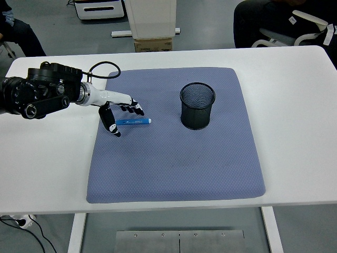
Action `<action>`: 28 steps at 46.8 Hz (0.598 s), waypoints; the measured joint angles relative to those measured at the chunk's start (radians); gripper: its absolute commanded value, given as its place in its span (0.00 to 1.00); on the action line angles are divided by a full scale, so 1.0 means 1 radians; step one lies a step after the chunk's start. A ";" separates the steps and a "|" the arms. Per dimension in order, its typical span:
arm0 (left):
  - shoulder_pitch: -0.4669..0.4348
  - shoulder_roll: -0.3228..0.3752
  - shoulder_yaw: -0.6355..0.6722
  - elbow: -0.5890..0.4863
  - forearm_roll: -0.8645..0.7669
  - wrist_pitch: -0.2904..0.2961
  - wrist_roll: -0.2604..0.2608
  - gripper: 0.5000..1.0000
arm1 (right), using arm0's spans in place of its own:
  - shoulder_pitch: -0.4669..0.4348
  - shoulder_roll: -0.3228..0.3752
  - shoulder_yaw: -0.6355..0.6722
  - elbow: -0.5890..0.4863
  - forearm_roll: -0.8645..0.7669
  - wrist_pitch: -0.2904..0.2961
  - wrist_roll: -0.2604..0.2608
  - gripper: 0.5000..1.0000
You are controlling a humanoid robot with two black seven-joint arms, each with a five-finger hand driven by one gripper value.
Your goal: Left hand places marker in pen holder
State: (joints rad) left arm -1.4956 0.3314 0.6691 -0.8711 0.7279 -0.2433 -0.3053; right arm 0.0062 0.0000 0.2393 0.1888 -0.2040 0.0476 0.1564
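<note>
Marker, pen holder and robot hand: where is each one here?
marker point(134, 121), head view, middle of its blue barrel
pen holder point(197, 115), head view, its black mesh wall
left robot hand point(119, 110), head view, middle of the hand

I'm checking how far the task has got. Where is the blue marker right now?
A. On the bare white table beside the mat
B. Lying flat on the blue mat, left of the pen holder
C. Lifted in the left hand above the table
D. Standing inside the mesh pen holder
B: the marker lies flat on the mat, left of the pen holder, with the left hand open around its left end, not lifting it.
</note>
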 measured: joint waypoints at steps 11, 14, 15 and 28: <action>-0.001 -0.007 0.001 0.000 0.017 -0.001 0.000 0.38 | 0.000 0.000 0.000 0.000 0.000 0.000 0.000 1.00; 0.002 -0.008 0.001 0.000 0.018 0.001 0.000 0.38 | 0.000 0.000 0.000 0.000 0.000 0.000 0.000 1.00; 0.002 -0.009 0.001 0.000 0.018 0.002 0.000 0.38 | 0.000 0.000 0.000 0.000 0.000 0.000 0.000 1.00; 0.005 -0.012 0.001 0.000 0.063 0.025 0.000 0.21 | 0.000 0.000 0.000 0.000 0.000 0.000 0.000 1.00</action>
State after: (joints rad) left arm -1.4910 0.3192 0.6704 -0.8713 0.7905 -0.2184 -0.3052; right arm 0.0061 0.0000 0.2393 0.1887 -0.2040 0.0476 0.1565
